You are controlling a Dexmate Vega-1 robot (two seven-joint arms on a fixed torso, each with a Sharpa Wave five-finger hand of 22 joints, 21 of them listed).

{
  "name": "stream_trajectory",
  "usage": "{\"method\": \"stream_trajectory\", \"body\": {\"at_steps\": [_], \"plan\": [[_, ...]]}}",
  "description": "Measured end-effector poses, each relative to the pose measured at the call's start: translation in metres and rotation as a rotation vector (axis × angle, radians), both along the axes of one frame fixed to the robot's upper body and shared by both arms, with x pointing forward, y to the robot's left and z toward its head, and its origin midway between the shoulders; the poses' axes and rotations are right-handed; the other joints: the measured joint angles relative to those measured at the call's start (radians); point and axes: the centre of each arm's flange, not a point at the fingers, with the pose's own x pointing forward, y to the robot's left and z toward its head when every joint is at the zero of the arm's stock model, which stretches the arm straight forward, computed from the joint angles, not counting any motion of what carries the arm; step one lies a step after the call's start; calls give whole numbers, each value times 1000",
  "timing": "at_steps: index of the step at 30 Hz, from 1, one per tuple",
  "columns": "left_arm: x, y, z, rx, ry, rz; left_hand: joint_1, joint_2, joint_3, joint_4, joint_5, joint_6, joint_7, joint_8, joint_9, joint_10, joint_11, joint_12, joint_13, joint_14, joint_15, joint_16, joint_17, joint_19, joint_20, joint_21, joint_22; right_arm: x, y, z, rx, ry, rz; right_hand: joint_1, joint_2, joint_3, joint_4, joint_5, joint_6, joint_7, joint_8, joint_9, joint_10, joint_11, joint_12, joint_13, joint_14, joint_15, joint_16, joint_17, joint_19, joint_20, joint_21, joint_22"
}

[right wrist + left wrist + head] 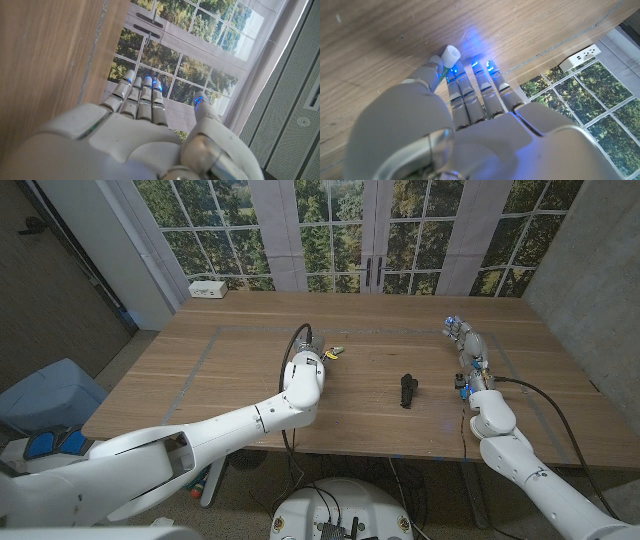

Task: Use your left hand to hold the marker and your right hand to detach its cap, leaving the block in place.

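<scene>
A wooden table (250, 370) is set before tall windows (330, 230) through which green trees are seen. A white power strip (208, 289) is placed at its far edge; grey walls (585, 270) are seen alongside.

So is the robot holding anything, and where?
The left hand seems to pinch the marker just below its white end; the right hand holds nothing.

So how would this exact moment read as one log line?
left hand: on yellow-green marker | right hand: open, raised | dark block: untouched on wooden table
</scene>
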Motion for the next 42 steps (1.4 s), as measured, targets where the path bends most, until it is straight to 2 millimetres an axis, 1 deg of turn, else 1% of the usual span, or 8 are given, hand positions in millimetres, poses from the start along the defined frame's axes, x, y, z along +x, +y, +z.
{"method": "stream_trajectory", "body": {"at_steps": [6, 8, 15, 32, 34, 38, 40, 42], "plan": [[4, 3, -5, -4, 5, 10, 70, 26, 6, 2, 8, 38, -9, 1, 3, 28, -6, 4, 3, 11, 3, 3, 5, 5, -5, 10, 5, 0, 0, -1, 2, -1, -5, -9, 9, -4, 4, 0, 5, -5, 0, 0, 7, 7, 6, 2, 5, 5, 0, 0, 4, 4, -6, 0], [6, 6, -6, -10, 2, 13, 90, 33, 3, 5, 7, 52, -24, 13, 9, 46, 9, 16, 9, 27, -1, 9, 10, 13, -5, 17, 5, 0, 0, -1, 4, -1, -6, -9, 9, -4, 4, 0, 9, -1, 0, 0, 11, 4, 6, 2, 5, 5, 0, 0, 7, 0, -8, 0], [13, 15, -12, -37, -10, 17, 172, 48, -55, 5, -2, 94, -65, 69, 66, 67, 30, 51, 23, 114, -21, 54, 32, 45, -23, 48, 5, 1, 0, -1, 1, 1, -16, -9, 9, -8, 8, 0, 11, 0, 0, 0, 20, 5, 10, 4, 11, 0, 0, 0, 13, 2, -8, 0], [18, 44, -35, -146, -82, -38, 247, 36, -113, 11, 19, 96, -67, 112, 83, 66, 30, 51, 23, 168, -25, 99, 64, 62, -27, 81, 2, 3, 3, 2, -17, 15, -27, -9, 9, -8, 8, 0, 23, -2, 0, 0, 23, 9, 13, 7, 14, 4, 0, 0, 25, 3, -17, 0], [15, 38, -32, -183, -151, -106, 253, 30, -114, 11, 24, 98, -69, 136, 83, 66, 30, 57, 23, 173, -29, 99, 66, 70, -27, 85, 2, 4, 4, 4, -21, 14, -26, -9, 9, -10, 6, 0, 23, -2, 0, 0, 23, 9, 13, 10, 14, 4, 0, 0, 38, 28, -24, 0], [14, 44, -35, -205, -148, -96, 264, 19, -125, 14, 43, 158, -69, 153, 83, 67, 30, 148, 23, 195, -38, 115, 80, 80, -23, 95, 2, 5, 4, 3, -21, 22, -30, -9, 9, -12, 4, 0, 19, -5, 0, 0, 24, -1, 13, 16, 18, 0, 0, -5, 54, 112, -28, 0], [14, 47, -35, -215, -148, -90, 267, 16, -129, 15, 52, 184, -64, 163, 83, 90, 25, 153, 23, 204, -46, 122, 87, 84, -27, 98, 2, 5, 4, 3, -21, 25, -32, -9, 9, -16, 0, 0, 19, -5, 0, 0, 21, -4, 13, 16, 23, 2, 4, -5, 61, 126, -28, 0], [9, 40, -26, -247, -240, -153, 267, 16, -133, 14, 63, 190, -69, 171, 83, 97, 25, 153, 23, 209, -51, 122, 95, 86, -28, 101, 2, 4, 7, 6, -26, 18, -29, -9, 9, -10, -6, 7, 19, -5, 0, 0, 21, -4, 13, 16, 39, -1, 10, -5, 84, 116, -28, 2]]}}
